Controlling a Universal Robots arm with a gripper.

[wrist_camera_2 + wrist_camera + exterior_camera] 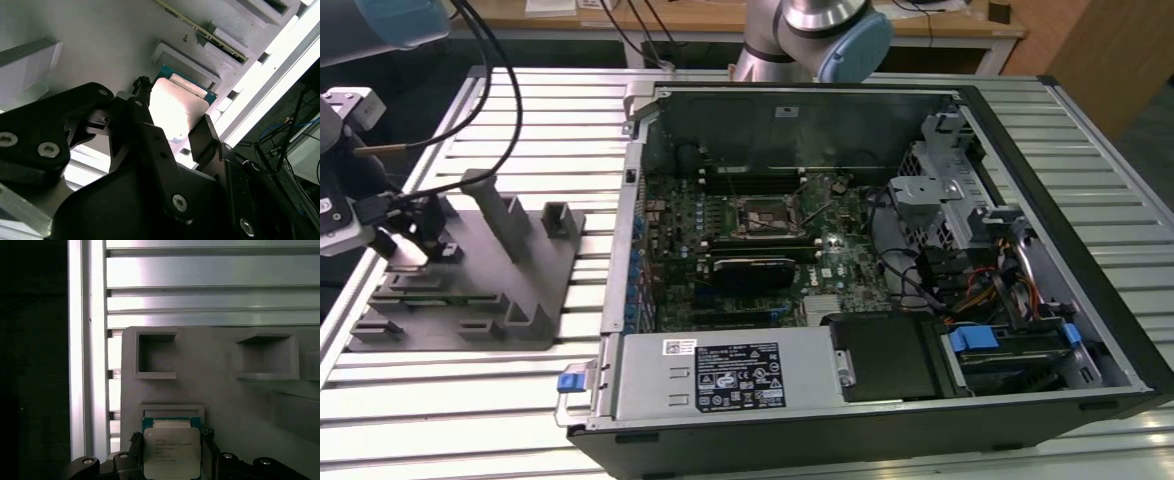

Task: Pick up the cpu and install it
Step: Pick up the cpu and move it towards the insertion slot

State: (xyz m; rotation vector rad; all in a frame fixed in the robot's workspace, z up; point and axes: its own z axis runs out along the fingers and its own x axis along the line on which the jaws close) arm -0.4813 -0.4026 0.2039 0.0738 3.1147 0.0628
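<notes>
The cpu is a small square chip with a silvery top plate and a green rim. In both wrist views it sits between my black fingers, just over a shallow recess of the grey fixture. My gripper is shut on the cpu, with one finger against each of two opposite edges. In the exterior view my gripper hangs over the fixture at that view's left. The motherboard socket lies inside the open computer case, at the view's middle.
The grey fixture has upright posts and several square pockets. The case's raised walls stand between the fixture and the motherboard. Cables hang near the arm. All of it rests on a slatted aluminium table.
</notes>
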